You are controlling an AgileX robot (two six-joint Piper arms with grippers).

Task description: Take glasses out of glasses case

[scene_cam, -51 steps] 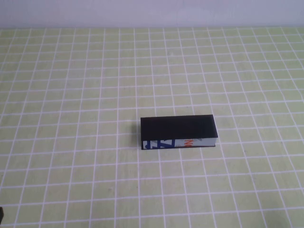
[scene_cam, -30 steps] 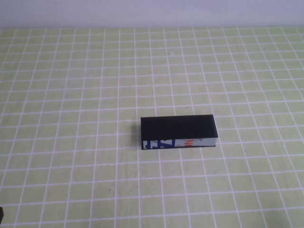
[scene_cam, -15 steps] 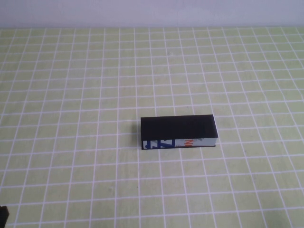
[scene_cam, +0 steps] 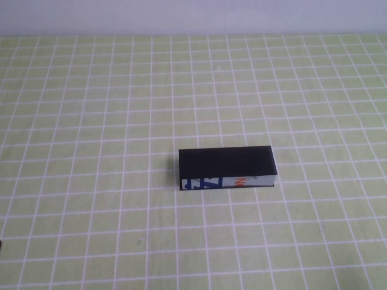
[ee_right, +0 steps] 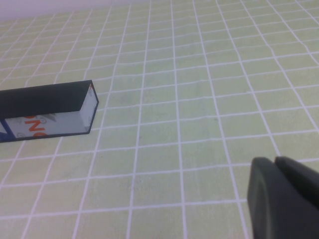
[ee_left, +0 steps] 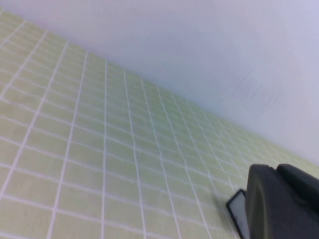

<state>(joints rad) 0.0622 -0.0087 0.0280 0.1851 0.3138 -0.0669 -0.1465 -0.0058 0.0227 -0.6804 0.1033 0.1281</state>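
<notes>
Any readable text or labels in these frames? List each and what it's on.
Blue printing on the glasses case white front side: too blurred to read.
Orange printing beside it: partly cut off, unreadable.
Left gripper and right gripper, both away from the case: no markings visible.

High view: raised, tilted down on the green grid mat (scene_cam: 91,121), wall along frame top, glasses case (scene_cam: 227,168) near centre. Right wrist view: low and close to the mat, case (ee_right: 45,112) at left edge, right gripper (ee_right: 284,199) lower right. Left wrist view: low, facing the wall; left gripper (ee_left: 281,201) lower right.
</notes>
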